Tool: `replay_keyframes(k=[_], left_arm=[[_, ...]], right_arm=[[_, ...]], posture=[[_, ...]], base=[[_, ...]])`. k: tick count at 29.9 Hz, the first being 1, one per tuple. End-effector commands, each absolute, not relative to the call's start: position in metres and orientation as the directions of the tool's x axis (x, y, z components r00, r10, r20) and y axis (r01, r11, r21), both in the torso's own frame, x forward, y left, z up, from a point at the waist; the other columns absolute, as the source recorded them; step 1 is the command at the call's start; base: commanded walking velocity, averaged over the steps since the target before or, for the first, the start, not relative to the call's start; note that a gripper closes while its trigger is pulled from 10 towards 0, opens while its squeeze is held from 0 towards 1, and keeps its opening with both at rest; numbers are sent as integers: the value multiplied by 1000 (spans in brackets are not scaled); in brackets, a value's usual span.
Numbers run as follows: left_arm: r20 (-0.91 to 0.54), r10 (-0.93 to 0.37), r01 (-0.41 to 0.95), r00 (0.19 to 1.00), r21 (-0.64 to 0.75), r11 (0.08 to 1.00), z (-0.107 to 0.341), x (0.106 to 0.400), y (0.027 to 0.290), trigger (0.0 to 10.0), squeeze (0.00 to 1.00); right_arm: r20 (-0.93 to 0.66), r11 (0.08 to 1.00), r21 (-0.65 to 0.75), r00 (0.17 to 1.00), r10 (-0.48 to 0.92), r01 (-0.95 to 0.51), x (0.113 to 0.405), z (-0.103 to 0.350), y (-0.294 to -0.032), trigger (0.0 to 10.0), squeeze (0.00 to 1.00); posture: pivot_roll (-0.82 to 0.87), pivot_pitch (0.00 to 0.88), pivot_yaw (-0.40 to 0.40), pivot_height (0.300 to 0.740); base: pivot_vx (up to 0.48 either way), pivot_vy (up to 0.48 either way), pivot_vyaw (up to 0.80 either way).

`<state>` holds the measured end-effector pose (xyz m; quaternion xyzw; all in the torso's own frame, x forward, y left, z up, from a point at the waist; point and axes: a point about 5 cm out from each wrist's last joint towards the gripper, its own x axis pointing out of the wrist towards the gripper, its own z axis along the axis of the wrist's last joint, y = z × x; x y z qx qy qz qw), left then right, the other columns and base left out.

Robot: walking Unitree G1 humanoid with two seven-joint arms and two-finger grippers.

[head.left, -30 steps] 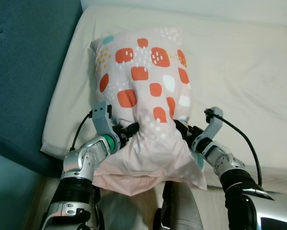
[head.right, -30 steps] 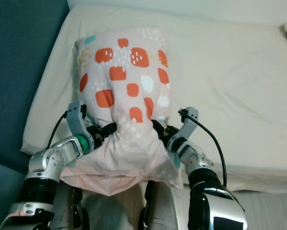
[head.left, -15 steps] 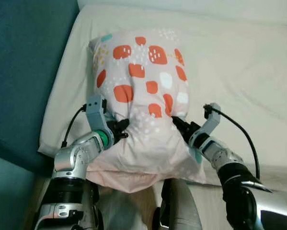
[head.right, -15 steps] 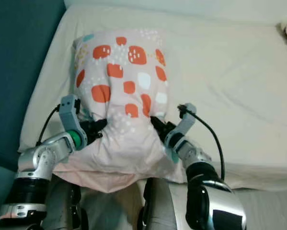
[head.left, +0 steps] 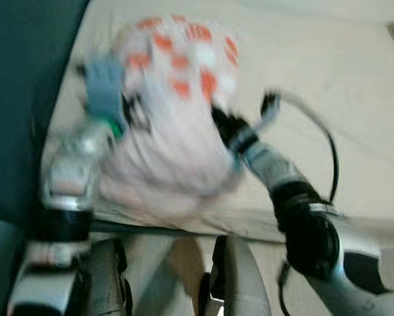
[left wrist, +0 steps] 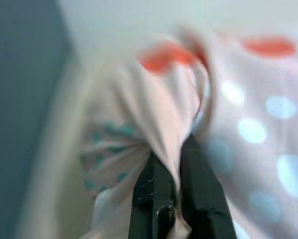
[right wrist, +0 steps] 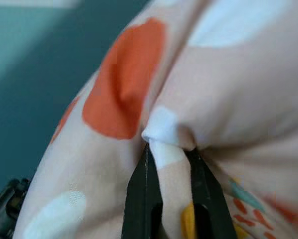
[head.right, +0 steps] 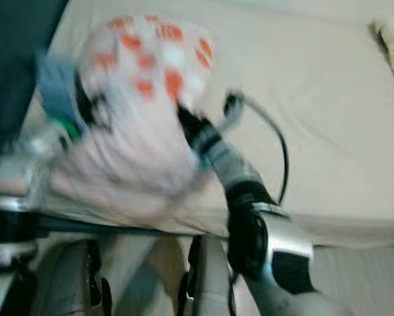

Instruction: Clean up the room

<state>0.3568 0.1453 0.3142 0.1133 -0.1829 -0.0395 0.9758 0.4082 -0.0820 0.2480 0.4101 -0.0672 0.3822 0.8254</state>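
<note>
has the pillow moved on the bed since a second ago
Yes: the eye views are blurred and shifted, but the pillow has moved along with both grippers. The pillow is pinched by both grippers; whether it is lifted off the mattress, I cannot tell.

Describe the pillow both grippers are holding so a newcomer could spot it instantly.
Find the cream mattress beside the dark teal wall. At its near edge, the left gripper and right gripper each pinch the pillow by a fold. It is pale pink with orange and white patches, the one patterned thing at the plain bed.

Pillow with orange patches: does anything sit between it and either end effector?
Nothing visible does. The pink fabric pillow with orange patches is already pinched by the left end effector and the right end effector, at the cream mattress.
</note>
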Motion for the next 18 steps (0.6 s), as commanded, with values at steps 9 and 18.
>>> replay_keyframes(k=[9,18], left_arm=[[672,51,-350,738,317,882,379,334,167,0,0],[251,-48,-136,967,664,735,273,367,153,2078,0]], right_arm=[[533,274,385,455,713,-881,399,313,-40,0,0],[87,593,535,737,670,-602,398,200,-38,10000,0]], posture=[[130,231,-85,591],[133,252,-84,591]], base=[[0,0,0],[0,0,0]])
